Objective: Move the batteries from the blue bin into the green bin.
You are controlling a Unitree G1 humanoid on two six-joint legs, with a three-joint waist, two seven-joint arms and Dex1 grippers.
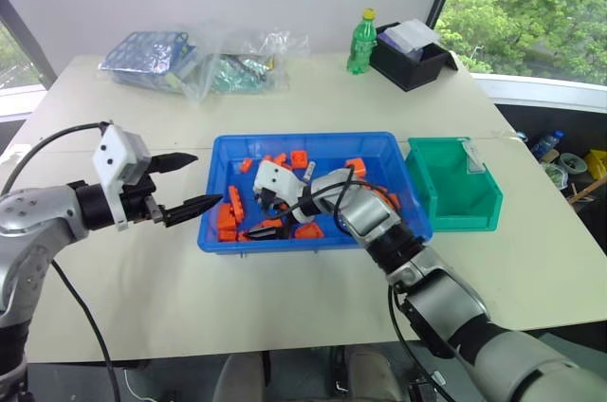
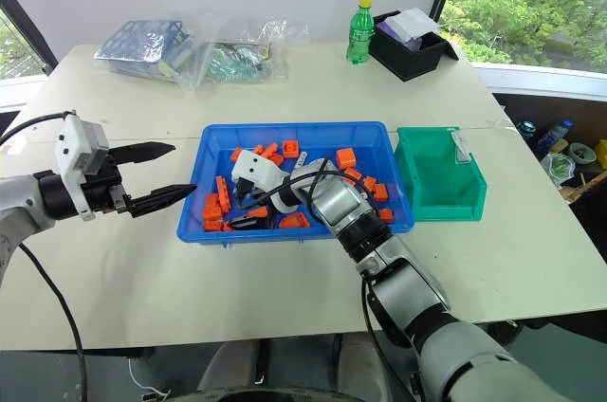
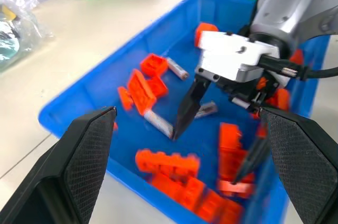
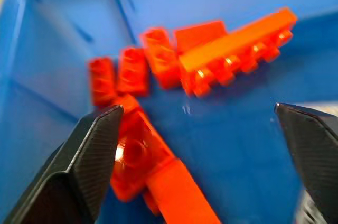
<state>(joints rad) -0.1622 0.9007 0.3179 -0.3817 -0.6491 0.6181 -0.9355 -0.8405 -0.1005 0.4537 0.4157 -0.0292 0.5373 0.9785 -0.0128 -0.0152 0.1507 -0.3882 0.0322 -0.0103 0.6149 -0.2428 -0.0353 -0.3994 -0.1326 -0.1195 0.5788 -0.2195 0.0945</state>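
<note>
Batteries (image 3: 158,122), orange bricks (image 3: 142,89) in blue bin (image 1: 303,142), prob. three.

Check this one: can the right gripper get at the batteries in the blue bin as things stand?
Probably yes. The right gripper is open inside the blue bin, one finger beside a battery; orange bricks crowd it but none covers it.

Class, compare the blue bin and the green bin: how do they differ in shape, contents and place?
The blue bin is wide and shallow; the green bin is smaller and deeper, with a cut-away front. The blue bin holds orange bricks and batteries; no contents are visible in the green bin. The right gripper is inside the blue bin, not the green. Both sit on the table.
</note>
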